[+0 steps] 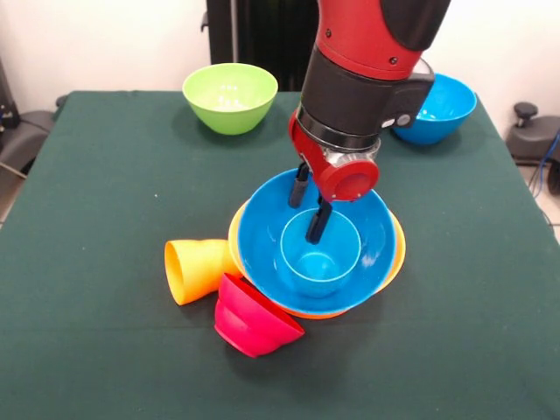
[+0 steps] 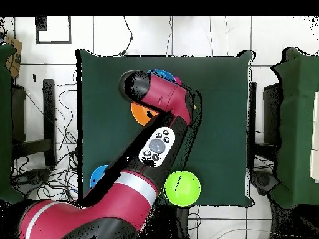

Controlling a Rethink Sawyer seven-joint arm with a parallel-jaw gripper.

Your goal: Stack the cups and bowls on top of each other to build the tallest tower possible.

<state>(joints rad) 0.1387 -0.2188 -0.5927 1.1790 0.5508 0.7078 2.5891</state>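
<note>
Near the middle of the green table [image 1: 105,175], the gripper [image 1: 310,208] is reaching into the small glossy blue plastic cup [image 1: 320,255], fingers fully open, one inside the cup and one beyond its far rim. The cup is sitting upright, mouth up, directly below the gripper in the big blue bowl [image 1: 262,236] nested on the yellow-orange bowl [image 1: 398,249].

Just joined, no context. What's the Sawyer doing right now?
The red and black arm's pincer reaches down into a small glossy blue plastic cup, one finger inside it and one outside its far rim. That cup sits in a large blue plastic bowl, nested in a wider yellow-orange bowl. An orange cup and a small red bowl lie tipped beside the stack. A green bowl and another blue bowl wait at the table's far side.
</note>
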